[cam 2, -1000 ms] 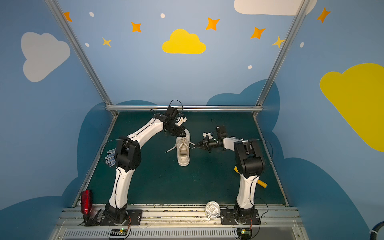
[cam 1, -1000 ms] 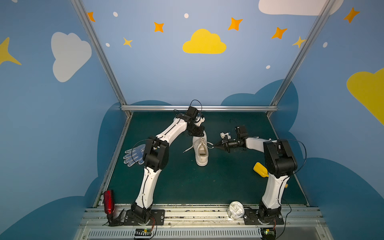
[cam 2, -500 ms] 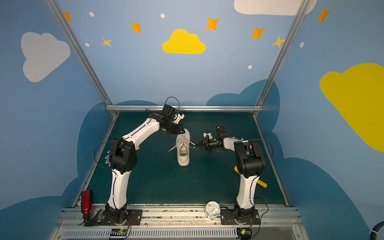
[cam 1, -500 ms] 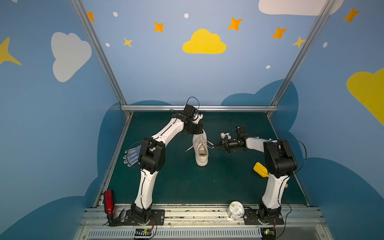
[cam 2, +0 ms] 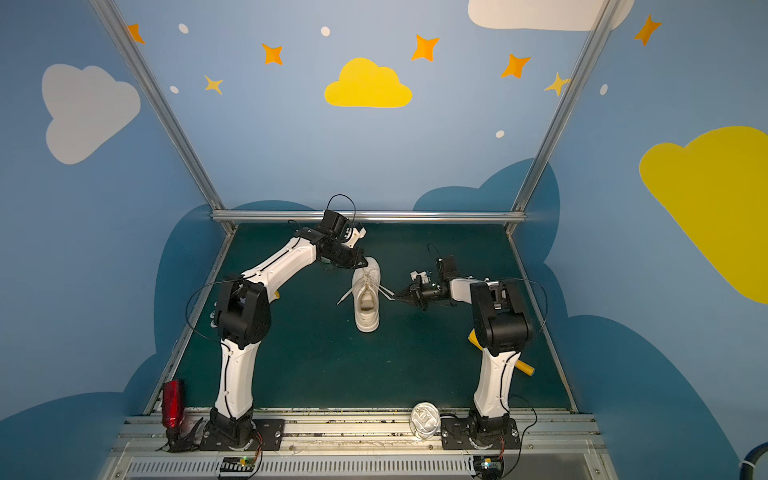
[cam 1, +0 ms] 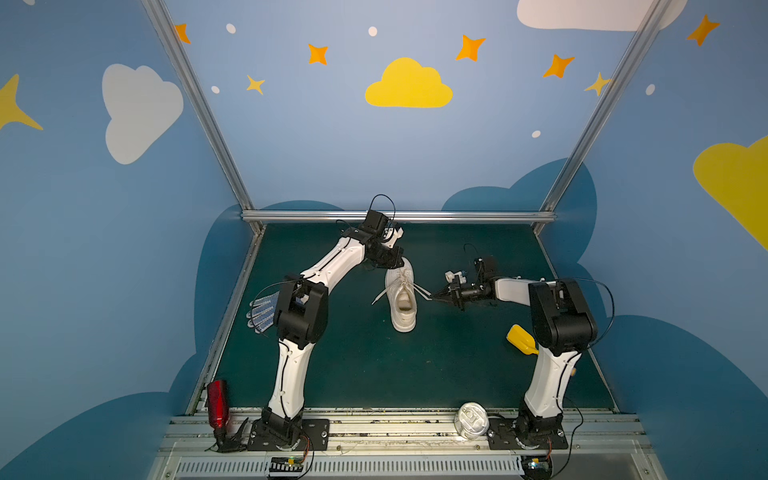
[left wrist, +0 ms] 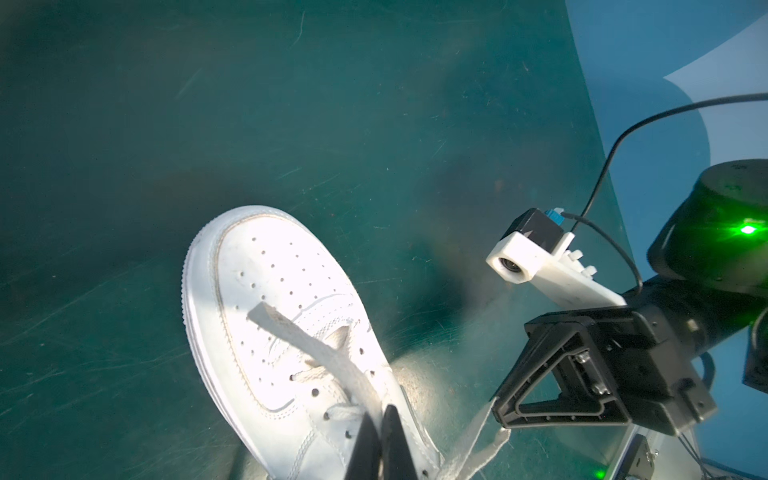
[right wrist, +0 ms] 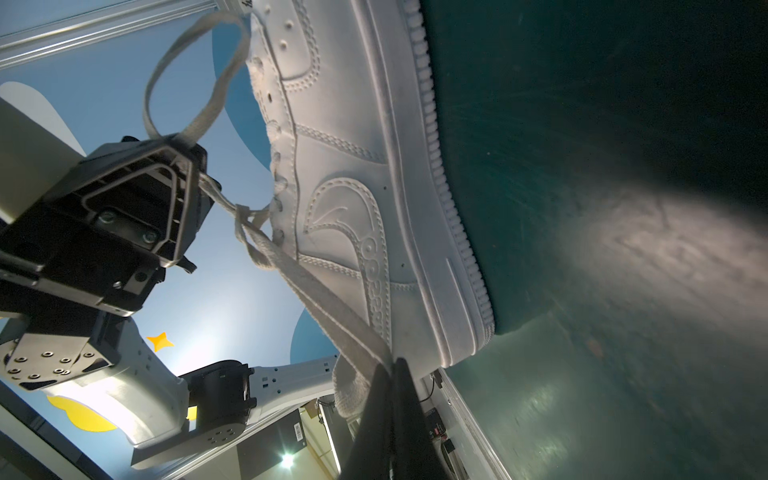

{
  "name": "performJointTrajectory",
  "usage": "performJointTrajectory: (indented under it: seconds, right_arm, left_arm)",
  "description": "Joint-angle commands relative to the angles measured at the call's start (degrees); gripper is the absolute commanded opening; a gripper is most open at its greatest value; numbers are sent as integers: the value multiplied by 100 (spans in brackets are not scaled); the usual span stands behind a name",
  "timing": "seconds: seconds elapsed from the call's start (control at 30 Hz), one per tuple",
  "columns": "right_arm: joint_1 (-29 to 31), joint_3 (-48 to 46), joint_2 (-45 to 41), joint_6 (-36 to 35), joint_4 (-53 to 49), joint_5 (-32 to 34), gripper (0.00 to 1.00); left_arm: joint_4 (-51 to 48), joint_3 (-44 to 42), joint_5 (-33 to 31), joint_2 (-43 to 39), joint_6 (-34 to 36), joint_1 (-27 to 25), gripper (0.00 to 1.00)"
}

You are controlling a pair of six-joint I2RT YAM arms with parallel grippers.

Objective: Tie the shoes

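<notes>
A white low-top sneaker (cam 1: 402, 299) (cam 2: 367, 300) stands mid-mat in both top views, toe toward the far wall. My left gripper (cam 1: 398, 262) (left wrist: 381, 415) hangs over the laced front, shut on a flat white lace (left wrist: 316, 349). In the right wrist view that left gripper (right wrist: 193, 164) pinches a lace loop (right wrist: 187, 83) above the shoe's side (right wrist: 353, 166). My right gripper (cam 1: 435, 296) (right wrist: 390, 365) sits to the shoe's right, shut on the other lace (right wrist: 328, 307), which runs taut from a crossing at the eyelets. The shoe's heel end is out of the left wrist view only.
A white glove with blue dots (cam 1: 262, 312) lies behind the left arm's elbow. A yellow object (cam 1: 521, 340) rests by the right arm. A red bottle (cam 1: 217, 402) and a silvery can (cam 1: 471, 419) stand at the front rail. A metal rail (cam 1: 399, 216) bounds the mat's far edge.
The left arm's elbow has swung a little to the left and its wrist has drawn back toward the far wall with the lace. The right arm has shifted slightly to the right and toward the front.
</notes>
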Motion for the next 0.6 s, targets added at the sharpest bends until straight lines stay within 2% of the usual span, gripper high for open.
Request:
performJointTrajectory:
  seconds: [0.0, 0.2, 0.57]
  right_arm:
    - [-49, -105, -253, -101, -98, 30, 0]
    - [-128, -173, -322, -213, -231, 26, 0]
    - [-285, -306, -376, -371, -389, 68, 0]
  left_arm:
    - [143, -84, 53, -266, -45, 47, 3]
    - [238, -231, 57, -276, -52, 185, 3]
    - [144, 22, 193, -12, 71, 355, 3]
